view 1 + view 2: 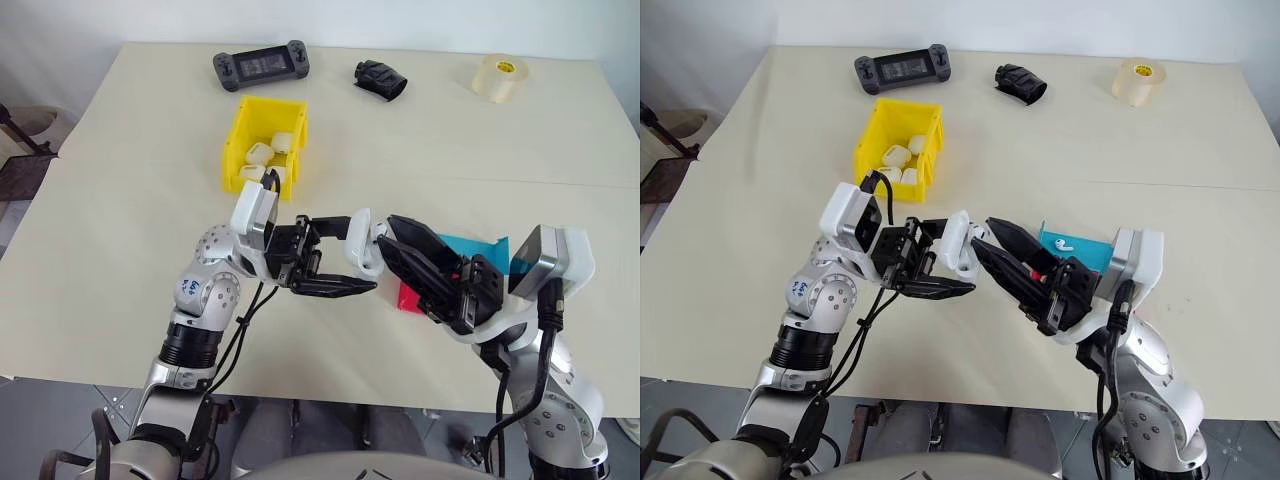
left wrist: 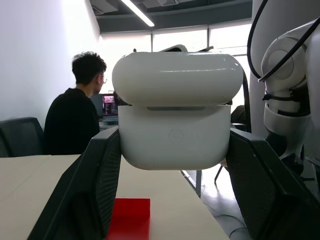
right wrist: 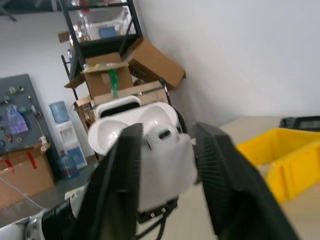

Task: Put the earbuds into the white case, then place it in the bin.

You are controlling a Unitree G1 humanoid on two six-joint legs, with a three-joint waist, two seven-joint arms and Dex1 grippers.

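While the left gripper (image 1: 335,258) is clamped on the white case (image 1: 366,243), holding it above the table (image 1: 120,200) at mid-front, the case lid stands ajar in the left wrist view. Right gripper (image 1: 992,237) has its fingers spread approx. to either side of an earbud at the case; contact can't be confirmed. One earbud (image 1: 1064,243) lies in the blue tray (image 1: 1085,250), w/ the red tray (image 1: 409,297) beside it. Yellow bin (image 1: 262,140) sits farther back, holding several white cases. Controller (image 1: 260,67), black object (image 1: 380,79) and tape roll (image 1: 501,76) line the far edge. A person (image 2: 75,115) sits in the background.
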